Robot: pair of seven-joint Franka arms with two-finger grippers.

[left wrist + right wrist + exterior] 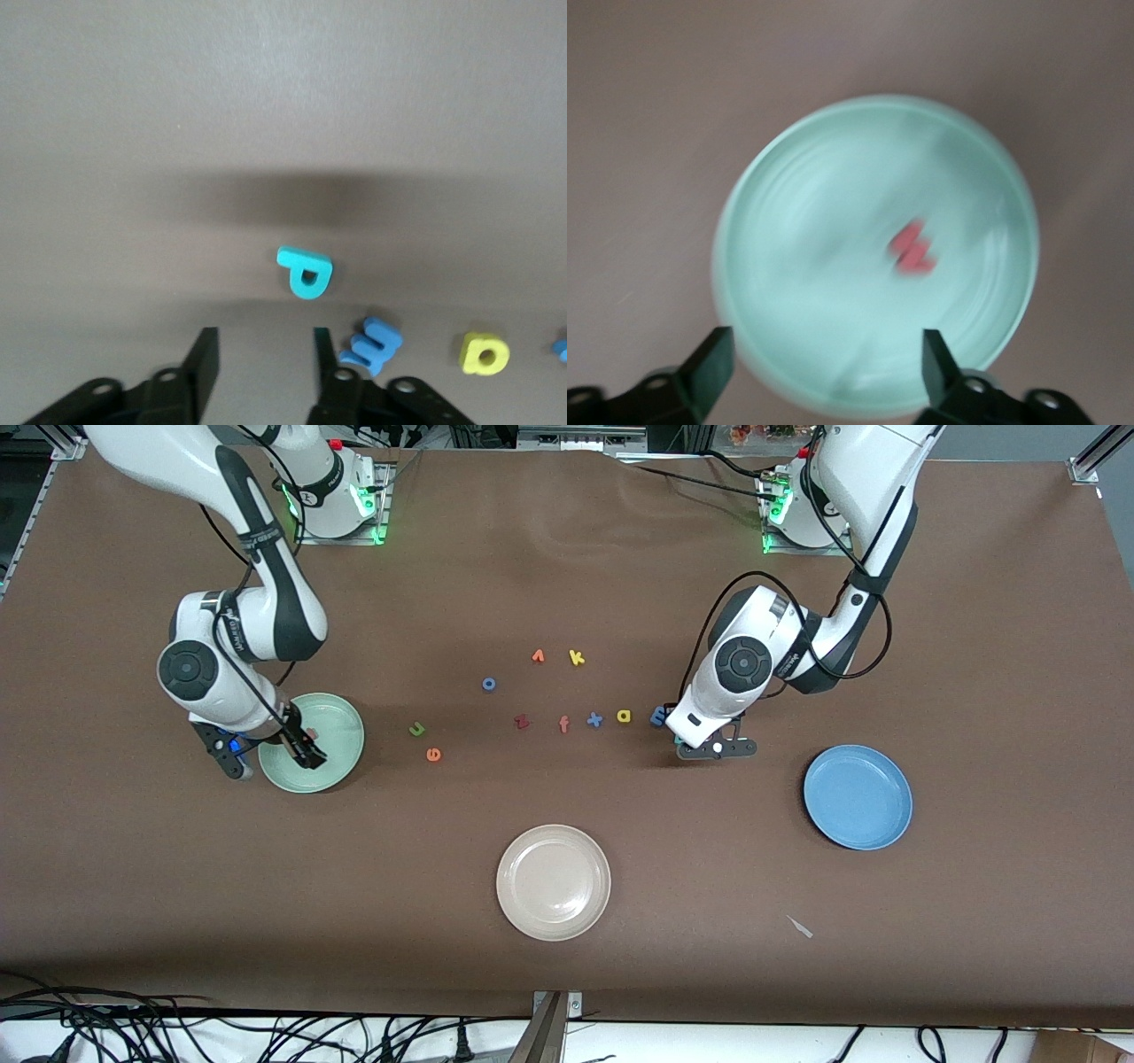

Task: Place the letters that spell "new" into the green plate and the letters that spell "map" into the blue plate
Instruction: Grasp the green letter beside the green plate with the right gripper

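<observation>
Over the table, front view: right gripper [270, 757] hangs above the green plate [341, 726], toward the right arm's end, jaws spread wide and empty. W [312, 734] lies in that plate. N [416, 729] and e [433, 755] lie on the cloth close together, near the plate, with e the nearer to the camera. Left gripper [716, 748] sits low over the cloth just beside m [658, 716]. A [624, 715] comes next in that row. Blue plate [858, 797] is empty, toward the left arm's end and nearer the camera. P is mostly hidden under the left arm here.

Left wrist view: fingers [202, 359] are apart with nothing between them. P [306, 272] lies flat just ahead of the tips, not yet inside the gap. M [370, 345] is close by one finger and a [484, 353] is beside it.

Right wrist view: blurred. Jaws are wide and bare. W [912, 248] rests inside the plate, off centre.

Handling, as judged:
- The foam letters look very light, soft and thin, lying flat on the cloth.
- Fingertips would need to come right down to the cloth to catch an edge.
- Best hold on p is probably across the straight stem, or across the bowl, with a light squeeze.
- Foam squashes rather than breaks.
- Risks are the letter skating ahead of a finger, nudging m, or clinging to a pad on release.
</observation>
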